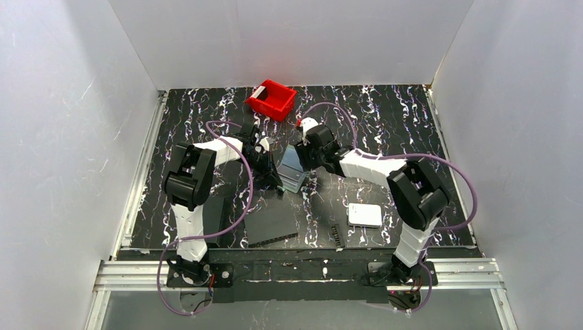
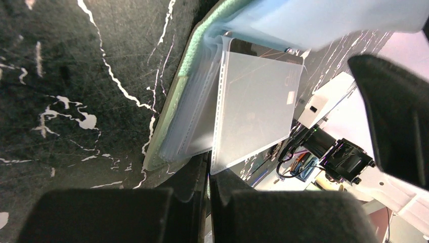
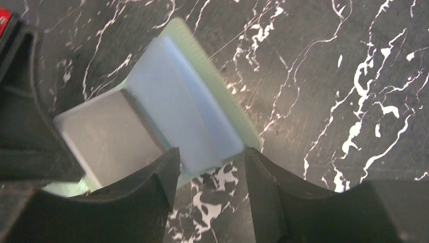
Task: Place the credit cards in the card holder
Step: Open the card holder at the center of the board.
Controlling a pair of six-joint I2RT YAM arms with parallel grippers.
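The grey-green card holder (image 1: 292, 169) lies open on the mat between my two grippers, its translucent pockets (image 2: 255, 101) fanned up. My left gripper (image 2: 208, 172) is shut on the lower edge of one pocket leaf and holds it lifted; from above, the left gripper (image 1: 273, 172) is at the holder's left side. My right gripper (image 3: 210, 161) is open, its fingertips either side of the corner of the holder's pale blue leaf (image 3: 184, 114). From above, the right gripper (image 1: 307, 154) sits at the holder's right edge. One white credit card (image 1: 260, 91) leans in the red bin (image 1: 273, 100).
A thick white rounded box (image 1: 364, 215) lies at the near right. Flat black rectangles (image 1: 271, 223) lie in front of the arms, another (image 1: 217, 212) by the left arm. White walls close in the mat on three sides.
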